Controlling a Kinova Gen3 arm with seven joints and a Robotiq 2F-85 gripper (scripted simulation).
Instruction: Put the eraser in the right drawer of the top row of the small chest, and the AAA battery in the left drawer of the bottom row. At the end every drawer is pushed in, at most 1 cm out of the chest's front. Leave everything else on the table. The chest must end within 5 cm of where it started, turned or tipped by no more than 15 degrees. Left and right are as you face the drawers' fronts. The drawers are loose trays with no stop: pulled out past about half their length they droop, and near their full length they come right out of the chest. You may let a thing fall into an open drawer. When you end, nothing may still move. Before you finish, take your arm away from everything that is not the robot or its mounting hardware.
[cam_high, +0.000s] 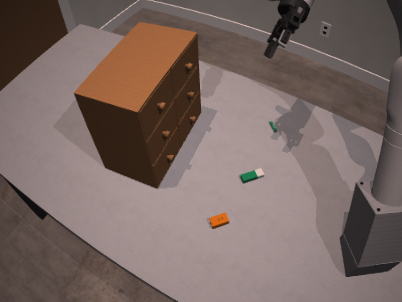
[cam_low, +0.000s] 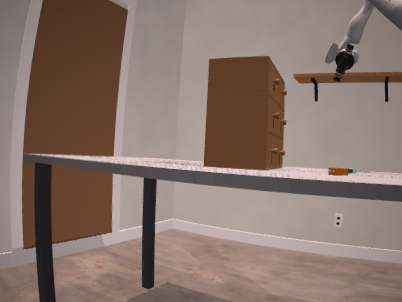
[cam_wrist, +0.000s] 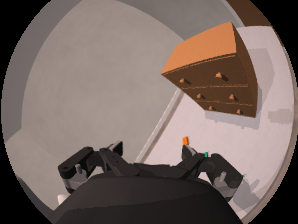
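Across the tabletop, neither item has been put away:

1. The eraser lies in front of the chest, between the orange block and the AAA battery.
2. All six drawers look pushed in, and the chest stands upright. Left to do: open the top right drawer, drop the eraser in, and close it; then the same with the battery at the bottom left drawer.
3. The jaws stand wide apart with nothing between them, high above the tabletop.
4. Of the three small things, the battery lies closest to the far edge, so a nudge that way would be the one to avoid. The orange block should stay put.
5. Open room before the drawer fronts seems ample for a straight pull. The bottom drawer will probably be the tighter reach, its knob sitting low; a short pull, under half its length, should keep the tray from drooping.
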